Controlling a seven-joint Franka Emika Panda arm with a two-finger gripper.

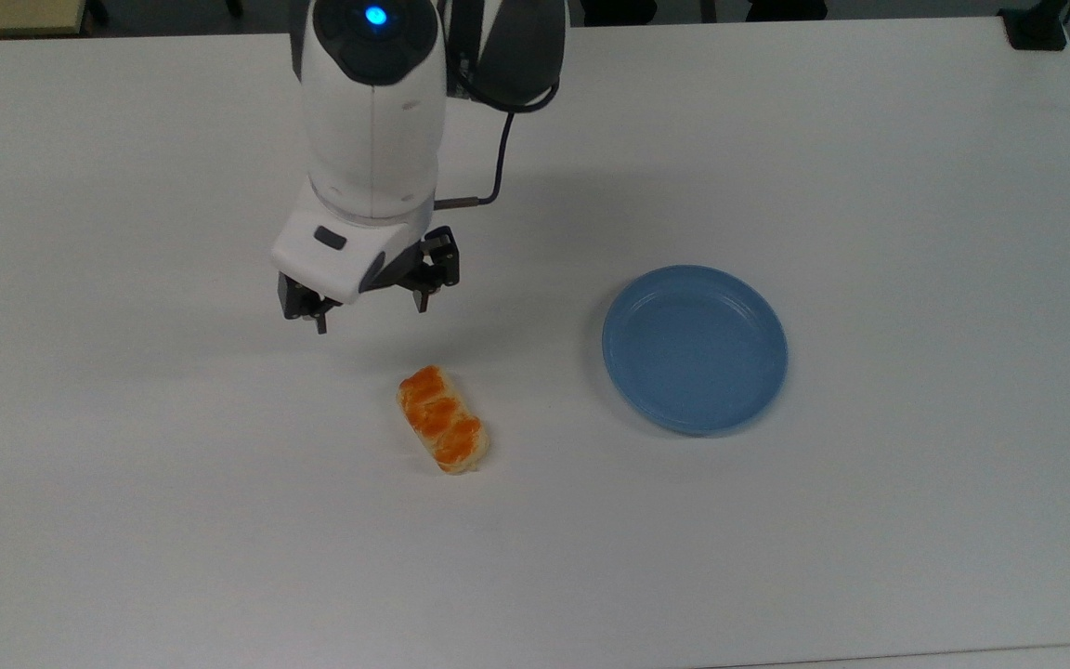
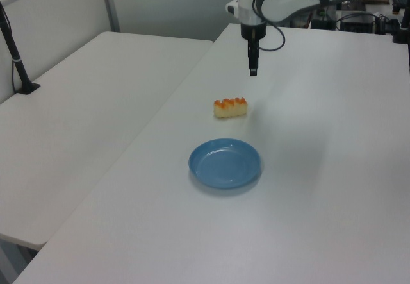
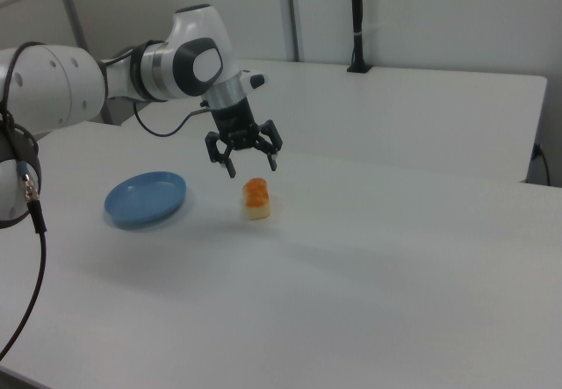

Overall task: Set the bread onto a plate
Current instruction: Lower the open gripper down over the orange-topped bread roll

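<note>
The bread (image 1: pixel 443 419), a small braided loaf with an orange-brown top, lies on the white table (image 1: pixel 869 520), also seen as bread (image 2: pixel 230 107) and bread (image 3: pixel 255 198). To the top view's right of it sits the empty light-blue plate (image 1: pixel 694 347), shown too as plate (image 2: pixel 225 163) and plate (image 3: pixel 146 199). My gripper (image 1: pixel 371 314) hangs open above the table, up and to the top view's left of the bread, with nothing between its fingers. In the right view the gripper (image 3: pixel 252 168) hovers just above and behind the loaf. In the left view the gripper (image 2: pixel 254 69) is above the bread.
A second white table (image 2: pixel 77 124) adjoins on the left view's left, with a black post (image 2: pixel 14 53) standing on it. Cables and equipment (image 2: pixel 359 15) crowd the far end by the arm's base. A black clamp (image 1: pixel 1037 28) sits at the top view's upper right corner.
</note>
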